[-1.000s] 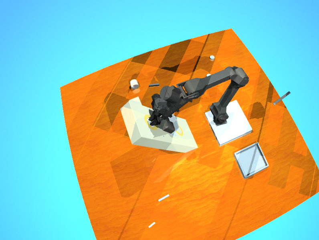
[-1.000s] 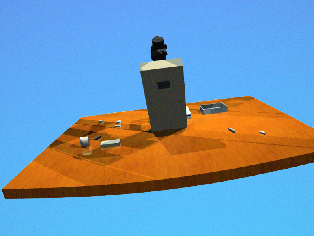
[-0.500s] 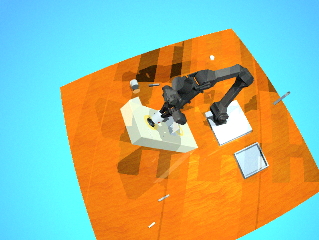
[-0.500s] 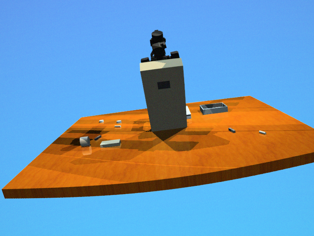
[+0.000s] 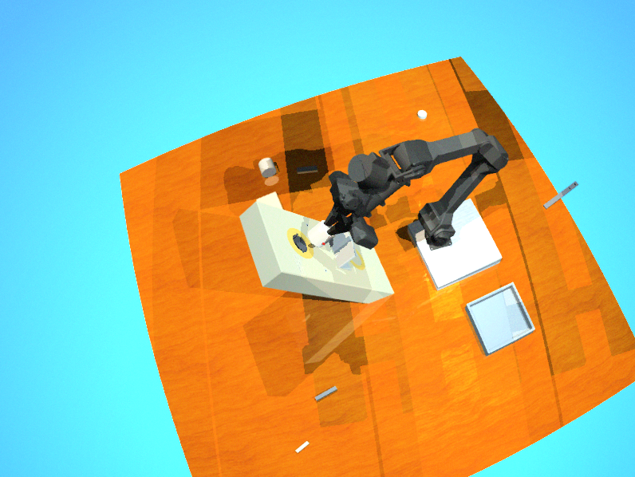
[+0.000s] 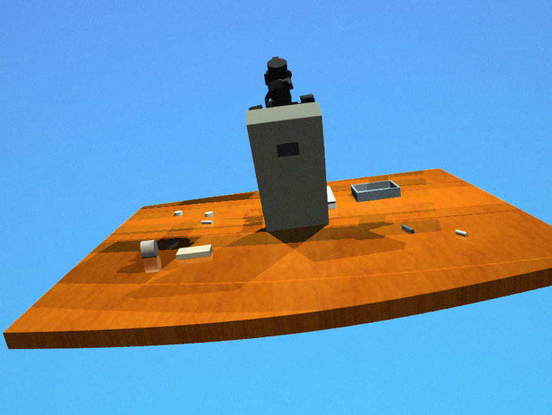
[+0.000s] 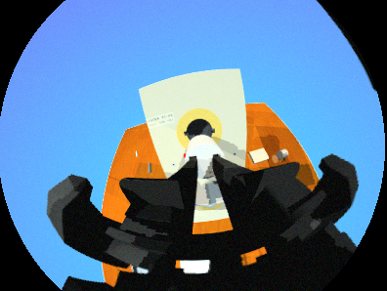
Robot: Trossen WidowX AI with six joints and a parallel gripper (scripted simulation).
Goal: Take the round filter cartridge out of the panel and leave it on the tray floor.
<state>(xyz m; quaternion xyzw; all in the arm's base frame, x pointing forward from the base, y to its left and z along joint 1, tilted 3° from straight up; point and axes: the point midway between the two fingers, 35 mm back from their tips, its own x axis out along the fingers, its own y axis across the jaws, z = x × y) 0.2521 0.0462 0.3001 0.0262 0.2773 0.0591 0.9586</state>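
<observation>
The white round filter cartridge (image 5: 317,234) (image 7: 204,145) is out of the service panel (image 5: 278,229) (image 6: 292,187) (image 7: 195,93), a short way in front of its face. The dark round opening (image 5: 299,242) (image 7: 199,128) inside the yellow ring stands empty. My gripper (image 5: 330,229) (image 7: 204,158) is shut on the cartridge at its outer end; the fingertips hide its slots. In the exterior view the panel hides the cartridge and fingertips. The grey tray (image 5: 491,322) (image 6: 378,194) sits apart on the table, with nothing in it.
The white base plate (image 5: 467,262) under the arm lies between panel and tray. A loose white cylinder (image 5: 266,167) (image 6: 148,248) (image 7: 282,154) and a cream block (image 6: 193,252) (image 7: 259,155) lie near the panel. A grey bar (image 5: 325,393) (image 6: 407,229) lies farther off.
</observation>
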